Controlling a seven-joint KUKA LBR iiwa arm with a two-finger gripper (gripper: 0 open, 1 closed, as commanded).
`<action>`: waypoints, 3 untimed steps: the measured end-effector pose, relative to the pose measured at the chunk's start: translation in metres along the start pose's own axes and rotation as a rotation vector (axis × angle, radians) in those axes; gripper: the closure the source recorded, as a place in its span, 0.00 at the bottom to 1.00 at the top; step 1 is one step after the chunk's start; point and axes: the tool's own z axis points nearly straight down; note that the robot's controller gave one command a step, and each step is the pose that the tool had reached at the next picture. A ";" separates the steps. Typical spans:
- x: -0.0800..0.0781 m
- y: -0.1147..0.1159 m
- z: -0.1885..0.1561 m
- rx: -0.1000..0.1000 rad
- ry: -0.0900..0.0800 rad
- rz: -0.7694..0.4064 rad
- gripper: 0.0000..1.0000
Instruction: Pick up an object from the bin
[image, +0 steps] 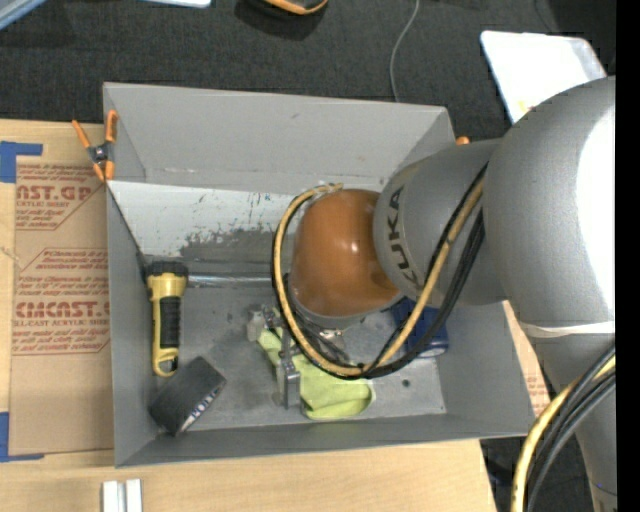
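My gripper (276, 354) is low in the bin's front middle, under the orange dome on the wrist. It is open: one metal finger (290, 384) stands at the near side and the other (260, 322) at the far left. A crumpled yellow-green soft thing (335, 396) lies on the floor there, and its left end reaches in between the fingers. A blue thing (432, 335) pokes out from under the arm on the right, mostly hidden.
A tool with a yellow and black handle (166, 322) lies along the left wall, its metal shaft pointing right. A black roll-like thing (188, 394) sits in the front left corner. The arm covers the bin's right half.
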 end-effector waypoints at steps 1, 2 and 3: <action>-0.031 -0.026 0.021 0.003 0.002 -0.079 0.00; -0.010 -0.085 -0.013 0.000 0.005 0.014 0.00; -0.027 -0.085 -0.017 0.002 0.002 -0.049 0.00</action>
